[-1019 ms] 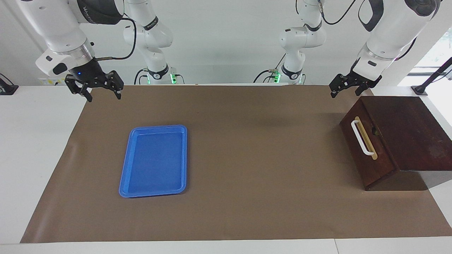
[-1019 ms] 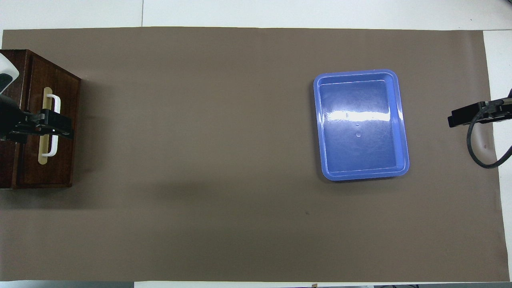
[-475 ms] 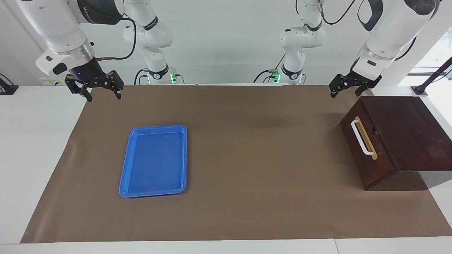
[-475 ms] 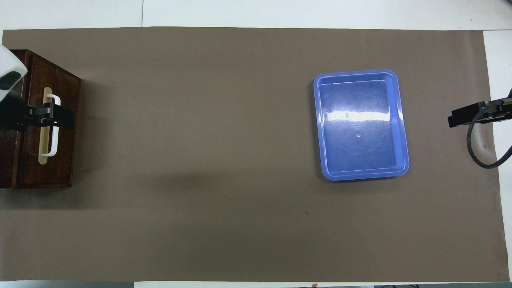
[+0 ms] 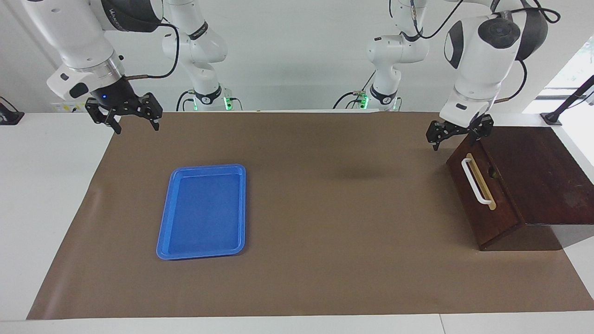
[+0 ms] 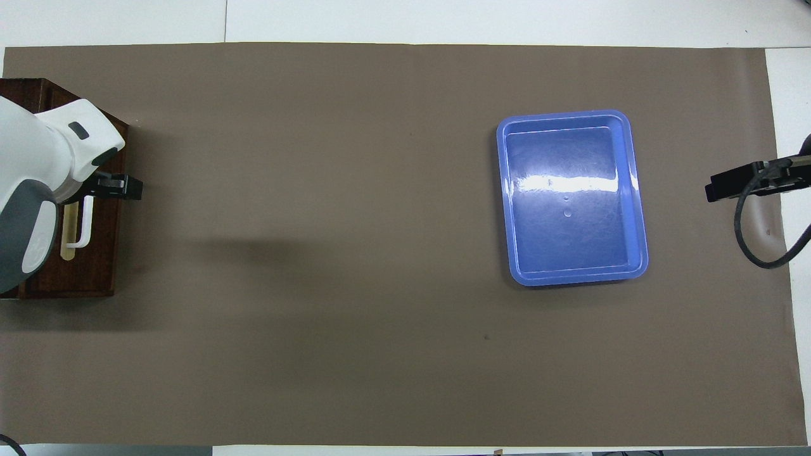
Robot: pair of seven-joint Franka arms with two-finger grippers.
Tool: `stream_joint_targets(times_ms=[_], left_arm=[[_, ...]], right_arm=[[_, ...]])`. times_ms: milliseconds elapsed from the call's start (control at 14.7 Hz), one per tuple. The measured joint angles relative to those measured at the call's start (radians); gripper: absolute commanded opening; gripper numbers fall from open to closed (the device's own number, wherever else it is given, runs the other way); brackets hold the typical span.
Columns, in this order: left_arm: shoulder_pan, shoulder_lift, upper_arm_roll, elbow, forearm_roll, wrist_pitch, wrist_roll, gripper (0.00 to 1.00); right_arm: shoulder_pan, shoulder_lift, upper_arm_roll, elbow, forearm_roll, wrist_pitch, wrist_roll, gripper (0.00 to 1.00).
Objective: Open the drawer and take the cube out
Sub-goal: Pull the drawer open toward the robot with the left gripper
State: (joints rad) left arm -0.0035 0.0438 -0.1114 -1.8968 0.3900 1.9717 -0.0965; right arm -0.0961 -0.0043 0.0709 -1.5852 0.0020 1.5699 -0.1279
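The dark brown drawer stands shut at the left arm's end of the table, its white bar handle facing the table's middle. It also shows in the overhead view with the handle partly covered by my left arm. My left gripper is open and empty, in the air over the drawer front's top edge, apart from the handle. Part of it shows from overhead. My right gripper waits open and empty over the mat's edge at the right arm's end. The cube is hidden.
A blue plastic tray lies empty on the brown mat toward the right arm's end, also in the overhead view. White table shows around the mat.
My left arm has swung round and its gripper has come down and moved a little toward the table's middle, over the drawer's front edge. The right arm, tray and drawer have not moved.
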Motion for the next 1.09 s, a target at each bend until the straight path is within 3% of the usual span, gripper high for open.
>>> stream_joint_targets(times_ms=[475,1087], left_arm=[[0.063,0.077,0.002,-0.073,0.038,0.194,-0.002,1.0],[0.063,0.104,-0.002,-0.101,0.088,0.259,-0.035,1.0]], right_arm=[[0.0,0.0,0.001,0.0,0.0,0.0,0.0,1.0],[0.0,0.0,-0.001,0.0,0.0,0.0,0.0,1.0]])
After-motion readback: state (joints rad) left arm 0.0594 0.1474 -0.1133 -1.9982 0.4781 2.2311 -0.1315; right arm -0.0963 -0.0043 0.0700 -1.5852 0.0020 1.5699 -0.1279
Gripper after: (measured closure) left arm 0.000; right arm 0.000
